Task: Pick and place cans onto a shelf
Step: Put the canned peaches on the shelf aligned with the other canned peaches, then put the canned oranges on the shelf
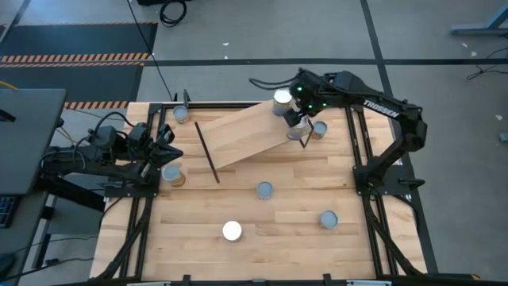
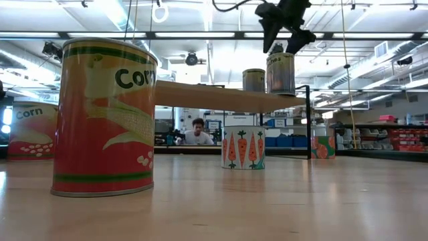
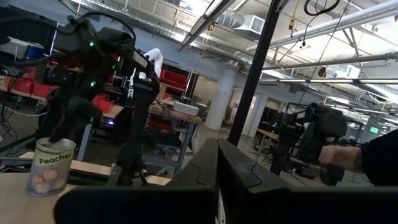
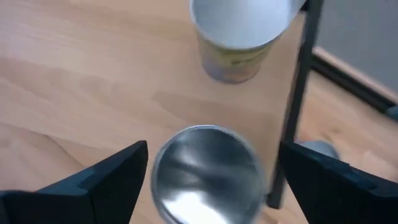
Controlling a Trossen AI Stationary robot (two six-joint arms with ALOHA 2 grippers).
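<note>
The shelf [image 1: 238, 137], a light wood board on black rod legs, stands slantwise at the table's far middle. Two cans stand upright on its right end: a white-topped one [image 1: 282, 99] and a silver-topped one [image 4: 205, 171], which also shows in the low view [image 2: 281, 73]. My right gripper [image 4: 208, 180] is open just above the silver-topped can, with one finger on either side and touching nothing. My left gripper [image 1: 165, 147] is shut and empty at the table's left edge, near a can [image 1: 172, 175].
Other cans stand on the table: far left [image 1: 181, 115], beside the shelf's right leg [image 1: 319, 129], middle [image 1: 264, 191], near right [image 1: 328, 219] and near middle [image 1: 232, 231]. The shelf's black rod leg [image 4: 298, 106] stands close to my right gripper. A person sits beyond the table [image 2: 197, 132].
</note>
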